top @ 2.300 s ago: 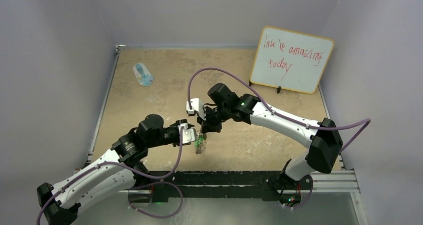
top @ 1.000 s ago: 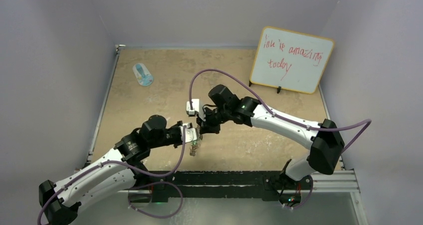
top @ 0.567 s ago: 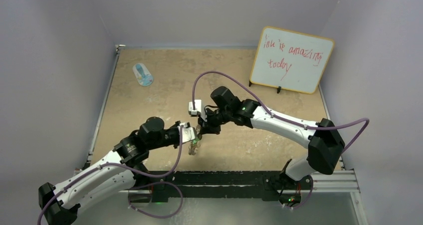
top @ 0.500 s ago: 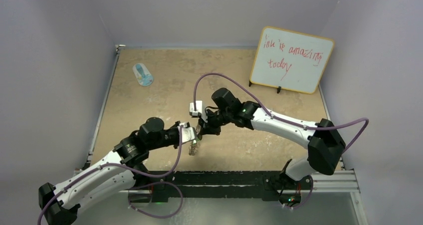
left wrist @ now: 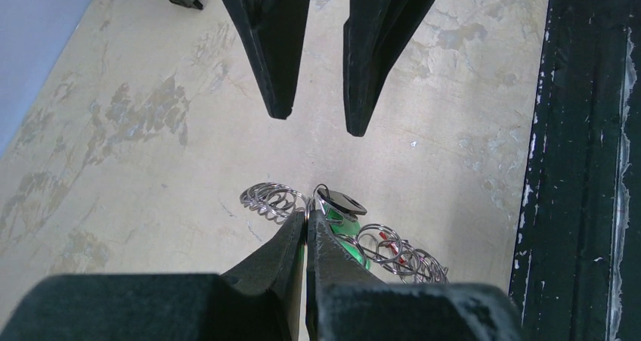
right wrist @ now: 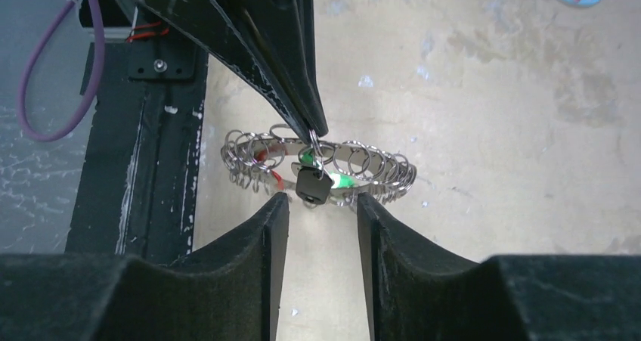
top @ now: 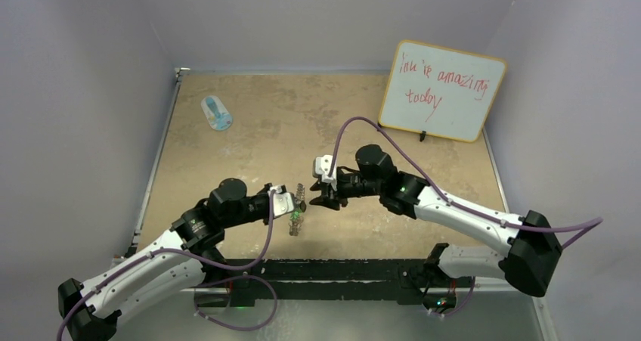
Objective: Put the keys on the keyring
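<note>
Keyring [right wrist: 378, 165] near bench [top: 249, 137] front edge, your left tool [left wrist: 306, 218] clamped on it; right tool [right wrist: 317, 199] apart, facing it.

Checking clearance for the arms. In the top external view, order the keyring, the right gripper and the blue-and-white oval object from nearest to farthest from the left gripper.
From the left gripper:
1. keyring, pinched at its fingertips.
2. right gripper, close by on its right.
3. blue-and-white oval object, far off at the far left.
</note>
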`<action>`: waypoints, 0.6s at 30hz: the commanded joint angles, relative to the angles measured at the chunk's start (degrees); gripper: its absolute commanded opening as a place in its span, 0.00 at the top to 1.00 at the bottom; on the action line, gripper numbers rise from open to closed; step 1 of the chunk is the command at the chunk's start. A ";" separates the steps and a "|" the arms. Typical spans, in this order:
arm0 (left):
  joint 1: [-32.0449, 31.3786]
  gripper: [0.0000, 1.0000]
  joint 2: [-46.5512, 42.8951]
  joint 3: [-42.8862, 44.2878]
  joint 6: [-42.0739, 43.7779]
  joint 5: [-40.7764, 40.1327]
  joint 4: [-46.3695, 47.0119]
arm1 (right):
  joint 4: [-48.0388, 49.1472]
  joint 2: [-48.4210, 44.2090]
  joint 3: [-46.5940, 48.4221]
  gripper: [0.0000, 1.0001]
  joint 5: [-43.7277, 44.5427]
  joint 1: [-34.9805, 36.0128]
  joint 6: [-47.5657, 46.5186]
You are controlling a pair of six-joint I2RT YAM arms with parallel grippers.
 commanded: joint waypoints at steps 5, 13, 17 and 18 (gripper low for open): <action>-0.20 1.00 -1.01 0.01 -0.48 1.43 4.97 | 12.70 -1.37 -4.38 0.59 -5.05 -1.10 1.60; -0.16 1.00 -1.12 -0.41 -0.10 2.37 5.58 | 16.14 2.69 -3.70 0.62 -11.92 -2.10 1.75; -0.16 1.00 -1.12 -0.44 -0.02 2.39 5.66 | 18.47 5.23 -2.92 0.62 -14.11 -2.11 2.61; -0.22 1.00 -1.12 -0.37 -0.03 2.38 5.70 | 18.56 5.98 -2.47 0.62 -14.47 -2.15 2.74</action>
